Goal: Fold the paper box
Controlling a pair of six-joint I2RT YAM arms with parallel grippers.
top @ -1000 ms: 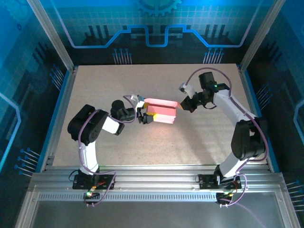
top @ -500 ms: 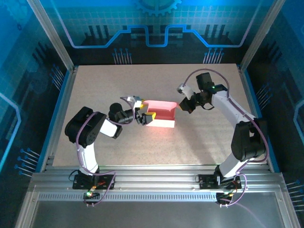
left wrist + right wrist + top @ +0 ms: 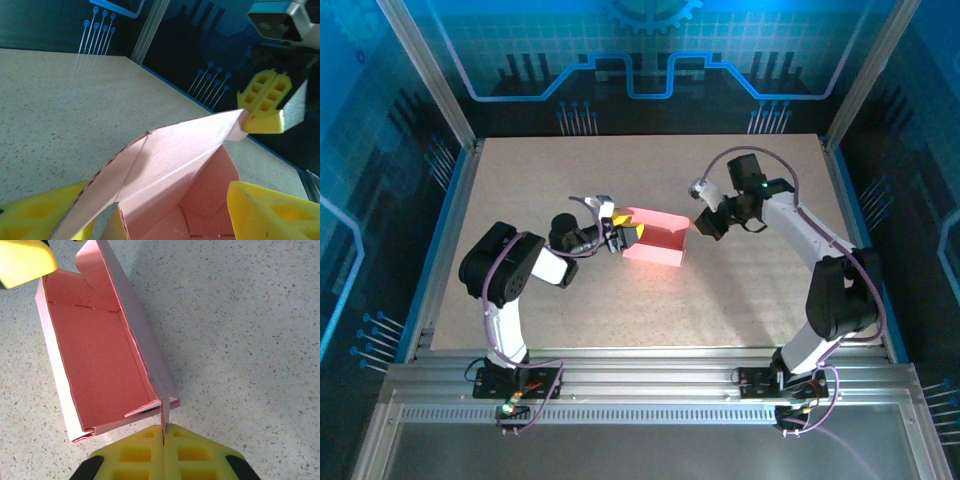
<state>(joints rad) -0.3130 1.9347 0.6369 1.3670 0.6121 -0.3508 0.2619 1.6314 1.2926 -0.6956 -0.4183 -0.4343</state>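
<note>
The pink paper box (image 3: pixel 655 243) lies open-topped in the middle of the table. My left gripper (image 3: pixel 625 237) is at its left end. In the left wrist view its yellow fingers (image 3: pixel 272 210) stand apart either side of the box (image 3: pixel 190 165), with the raised lid flap and an end wall between them. My right gripper (image 3: pixel 698 222) is at the box's right end. Its jaws (image 3: pixel 163 432) are shut on a thin upright flap of the box (image 3: pixel 100 360). A right finger (image 3: pixel 265 107) shows at the tip of the lid flap.
The speckled beige table (image 3: pixel 740 300) has free room in front of and behind the box. Aluminium posts and blue panels wall in the left, right and far sides. The arm bases sit on the rail (image 3: pixel 650 380) at the near edge.
The left gripper's fingers have narrowed round the box's left end. The right gripper has drifted a little left with the flap, and the box has shifted slightly.
</note>
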